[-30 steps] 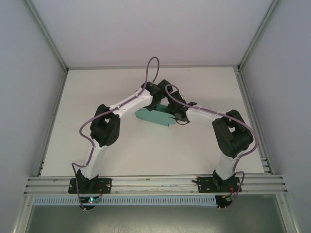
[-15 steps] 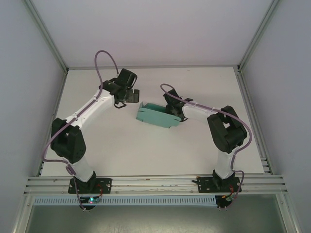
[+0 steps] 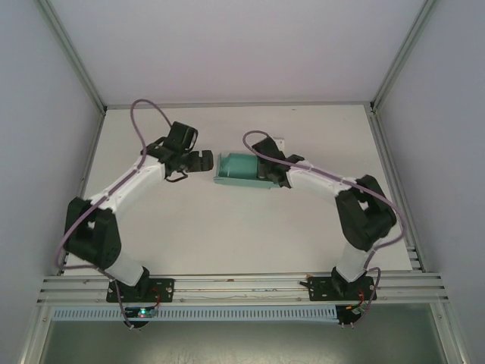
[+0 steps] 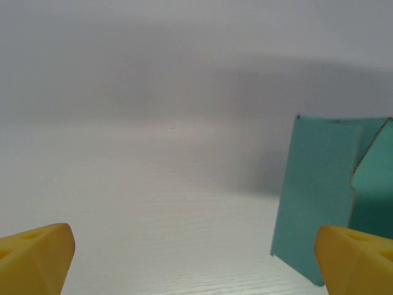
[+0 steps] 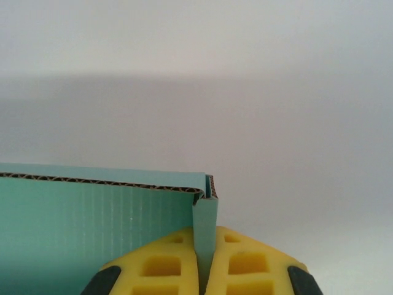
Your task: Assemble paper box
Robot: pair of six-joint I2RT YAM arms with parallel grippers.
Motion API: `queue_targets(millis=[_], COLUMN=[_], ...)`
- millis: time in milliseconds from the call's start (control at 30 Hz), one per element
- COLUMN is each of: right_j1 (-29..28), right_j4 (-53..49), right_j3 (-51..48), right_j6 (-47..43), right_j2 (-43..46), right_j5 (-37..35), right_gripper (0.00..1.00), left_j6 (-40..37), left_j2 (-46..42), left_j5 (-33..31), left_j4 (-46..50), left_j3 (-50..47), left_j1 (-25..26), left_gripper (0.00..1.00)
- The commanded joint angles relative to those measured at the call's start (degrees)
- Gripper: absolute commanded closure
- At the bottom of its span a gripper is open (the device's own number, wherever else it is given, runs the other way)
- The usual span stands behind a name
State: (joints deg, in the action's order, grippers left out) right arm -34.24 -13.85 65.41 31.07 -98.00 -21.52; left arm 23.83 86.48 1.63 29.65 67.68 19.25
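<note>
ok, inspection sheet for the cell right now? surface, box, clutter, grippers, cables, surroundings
surface: white table, no marks seen
job's things: teal paper box, partly formed, walls raised, mid-table
clutter: nothing seen
grippers: left gripper jaws open, beside the box's left end, not touching; right gripper jaws shut on a corrugated wall of the box
cables: purple cables, one looping off each arm, neither on the box
surroundings: white enclosure walls; aluminium rails along the near edge
</note>
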Motion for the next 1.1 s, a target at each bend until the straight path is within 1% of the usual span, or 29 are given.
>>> queue_targets(millis=[0,67,100,167,233,333,433,500,533,600,667,700,767,867,1000,1067], right_j1=[-1.0,-1.2,-1.4,-2.2,-3.2,-5.0,-5.7,-6.0,-6.0,-6.1,-6.1,-6.1,-6.2,-6.5,-7.0,-7.9], right_j4=[23.6,38.3,43.5,49.5,53.4,60.9,63.2,63.4,63.4,62.8,60.9,60.8,60.8,59.0,56.5,56.0], right_j3=[-8.2,-14.4,-16.5,-18.8,-20.1,-22.9,-23.4,-23.2,-23.0,-22.5,-21.6,-21.4,-21.5,-20.9,-19.6,-19.0], right_j6=[-11.8,-18.2,-20.5,-25.3,-28.8,-32.1,-32.1,-31.7,-31.3,-30.7,-30.9,-30.5,-30.0,-28.7,-27.1,-26.8], right_j2=[8.7,12.4,13.4,14.8,15.3,15.8,15.7,16.0,16.1,16.2,16.1,16.0,16.1,16.0,15.1,14.5], right_j5=[-8.1,-6.9,-7.2,-7.4,-7.3,-6.8,-6.5,-6.7,-6.0,-5.7,-6.1,-6.0,-4.9,-6.7,-9.4,-11.3], right_gripper=[1.0,1.0,1.0,1.0,1.0,1.0,1.0,1.0,1.0,1.0,1.0,1.0,1.0,1.0,1.0,1.0], left_j6=[0.5,1.9,1.9,0.2,-0.7,-2.7,-3.6,-4.3,-4.5,-4.5,-4.4,-4.3,-5.0,-6.4,-8.9,-10.1], left_j2=[-7.7,-11.4,-12.9,-15.5,-17.2,-17.5,-15.2,-13.4,-12.4,-10.8,-9.8,-9.5,-8.9,-7.8,-6.0,-5.1], left_j5=[9.4,13.7,15.4,21.2,24.5,28.6,32.9,35.9,37.7,41.4,43.5,43.3,40.8,32.9,25.6,19.0], left_j4=[-14.4,-20.0,-22.2,-27.8,-32.2,-37.3,-39.5,-40.7,-41.6,-43.8,-45.6,-46.3,-45.7,-42.6,-39.5,-37.1], left_j3=[-7.3,-11.4,-12.9,-15.8,-18.1,-20.3,-20.4,-20.0,-19.9,-19.7,-19.5,-19.5,-19.0,-17.4,-15.1,-13.3], left_j1=[-3.6,-6.0,-6.4,-6.3,-6.4,-6.3,-6.3,-6.3,-6.2,-6.1,-5.6,-5.2,-4.3,-2.6,0.6,2.8], left_gripper=[0.0,0.0,0.01,0.0,0.01,0.07,0.18,0.29,0.33,0.37,0.45,0.45,0.46,0.45,0.46,0.47])
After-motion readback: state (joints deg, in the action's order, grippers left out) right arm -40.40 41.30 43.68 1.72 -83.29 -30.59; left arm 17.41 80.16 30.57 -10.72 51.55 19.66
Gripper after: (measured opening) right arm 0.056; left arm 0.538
